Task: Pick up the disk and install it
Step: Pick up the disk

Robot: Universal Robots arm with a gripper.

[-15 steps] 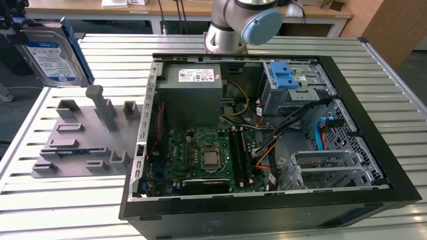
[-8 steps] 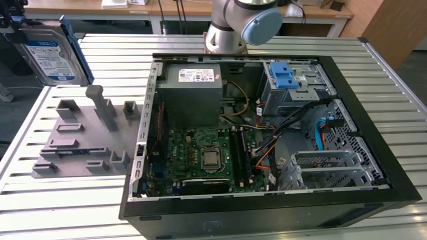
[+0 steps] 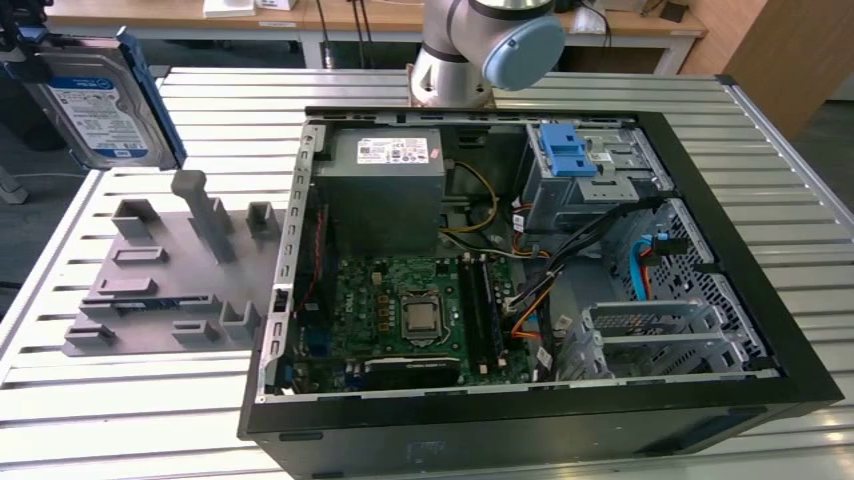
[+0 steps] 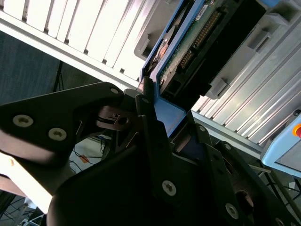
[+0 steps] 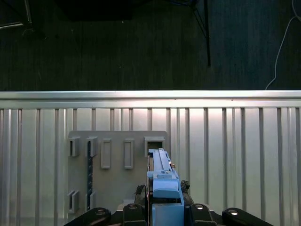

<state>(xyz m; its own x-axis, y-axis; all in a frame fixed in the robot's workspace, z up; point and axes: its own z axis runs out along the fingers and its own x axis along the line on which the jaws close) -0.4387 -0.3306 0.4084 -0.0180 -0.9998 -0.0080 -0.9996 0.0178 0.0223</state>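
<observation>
- disk (image 3: 104,100) hangs in the air at the exterior view's upper left, above the grey fixture plate (image 3: 167,280) on the slatted table (image 3: 120,400) and well apart from the open computer case (image 3: 534,250); it is not yet in the case.
- gripper (image 5: 164,209) is closed on one end of the blue carrier (image 4: 169,115), its jaws pressed against either side of the frame in both wrist views; gripping the carrier's end probably leaves the drive body free.
- held on edge, the disk reads in the first wrist view as a thin blue strip over the plate, just beside an empty slot (image 5: 154,145); judged lifted clear of its holder.
- looks: flat and silver, with a white-and-blue label facing the exterior view and a blue plastic rim; the second wrist view shows a green circuit board and connector row.
</observation>
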